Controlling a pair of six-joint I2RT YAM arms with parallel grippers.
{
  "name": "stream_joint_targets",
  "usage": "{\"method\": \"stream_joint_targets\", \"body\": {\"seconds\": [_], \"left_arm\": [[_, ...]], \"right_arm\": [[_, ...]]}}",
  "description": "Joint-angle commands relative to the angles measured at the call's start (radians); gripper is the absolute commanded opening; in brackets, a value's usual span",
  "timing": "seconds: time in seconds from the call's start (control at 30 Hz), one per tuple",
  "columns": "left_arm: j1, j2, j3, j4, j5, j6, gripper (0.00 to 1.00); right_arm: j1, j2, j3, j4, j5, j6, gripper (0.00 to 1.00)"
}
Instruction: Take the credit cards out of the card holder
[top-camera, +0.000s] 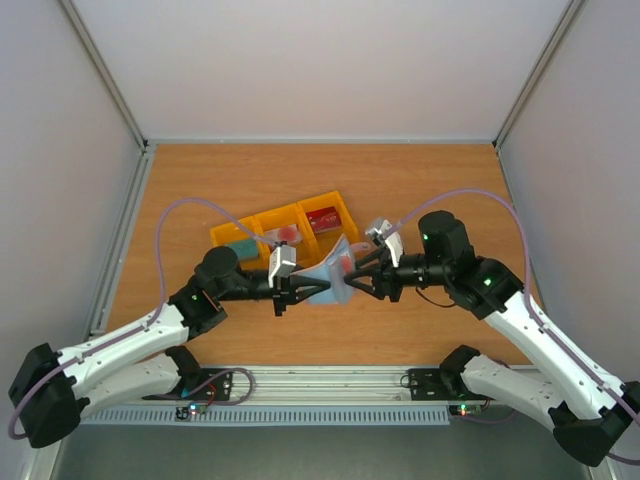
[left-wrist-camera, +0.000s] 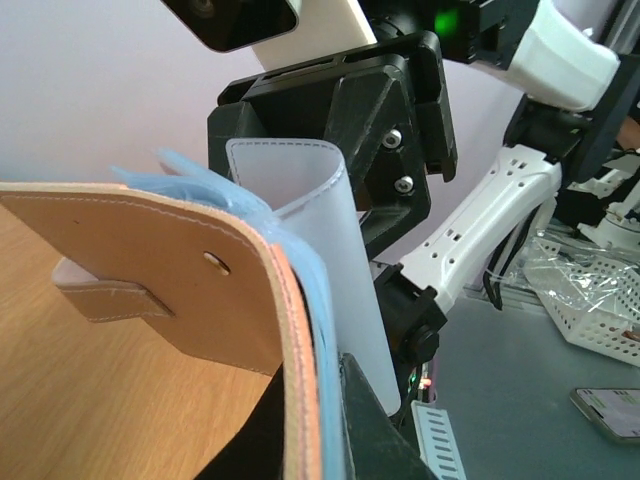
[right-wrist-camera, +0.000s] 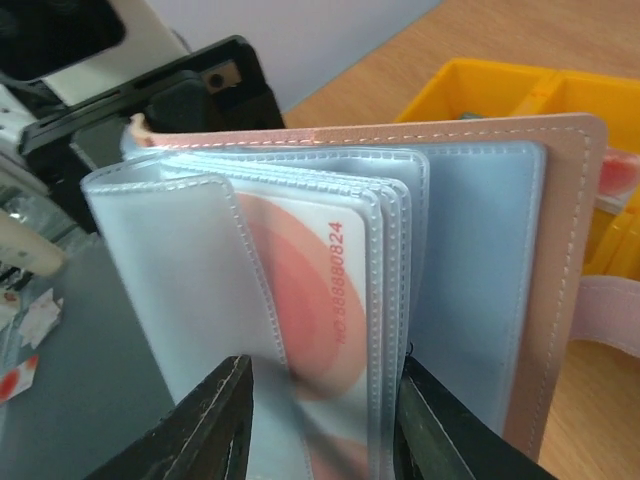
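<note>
The card holder (top-camera: 335, 275) hangs above the table between both arms, its tan cover (left-wrist-camera: 150, 270) and clear blue-grey sleeves fanned open. My left gripper (left-wrist-camera: 315, 420) is shut on the cover's edge. In the right wrist view a whitish-pink credit card (right-wrist-camera: 300, 290) with a red blotch sits inside a sleeve. My right gripper (right-wrist-camera: 322, 365) is open, its fingers standing either side of that sleeve bundle. A teal card (top-camera: 240, 247) and a dark red card (top-camera: 322, 218) lie in the yellow tray (top-camera: 262, 222).
The yellow tray (right-wrist-camera: 480, 90) has three compartments and stands just behind the card holder. Its middle compartment holds a pale thing with a red spot (top-camera: 288, 233). Grey walls close in the table on the left, back and right.
</note>
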Motion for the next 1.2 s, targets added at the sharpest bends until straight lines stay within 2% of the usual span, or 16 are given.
{"method": "stream_joint_targets", "body": {"seconds": [0.0,0.17,0.23,0.37,0.47,0.6,0.8,0.87,0.93,1.1,1.17], "left_arm": [[-0.002,-0.015,0.007,0.101,-0.007,0.052,0.00],[-0.002,-0.016,0.001,0.121,0.042,0.157,0.00],[-0.002,-0.015,0.000,0.135,0.053,0.177,0.00],[-0.001,-0.012,0.001,0.136,0.058,0.181,0.00],[-0.002,-0.015,0.004,0.120,0.054,0.180,0.00],[-0.002,-0.011,0.005,0.125,0.054,0.169,0.00],[-0.001,-0.008,0.012,0.114,0.039,0.152,0.00],[-0.001,-0.009,0.011,0.116,0.037,0.139,0.00],[-0.002,-0.009,0.007,0.125,0.035,0.138,0.00],[-0.002,-0.013,0.009,0.108,0.016,0.126,0.00],[-0.002,-0.019,0.004,0.095,0.005,0.117,0.00]], "right_arm": [[0.024,-0.066,0.013,0.017,-0.208,-0.058,0.39],[0.020,-0.091,0.057,-0.097,-0.165,-0.107,0.42],[0.020,-0.103,0.069,-0.121,-0.114,-0.124,0.48],[0.019,-0.156,0.088,-0.163,0.017,-0.155,0.68],[0.019,-0.186,0.109,-0.191,0.120,-0.163,0.72],[0.018,-0.155,0.118,-0.205,0.180,-0.139,0.61],[0.019,-0.085,0.123,-0.157,0.086,-0.107,0.58],[0.019,-0.071,0.107,-0.123,0.070,-0.084,0.54],[0.019,-0.052,0.096,-0.098,0.043,-0.076,0.42],[0.019,-0.044,0.096,-0.097,-0.038,-0.096,0.03],[0.018,-0.082,0.076,-0.101,-0.002,-0.106,0.01]]}}
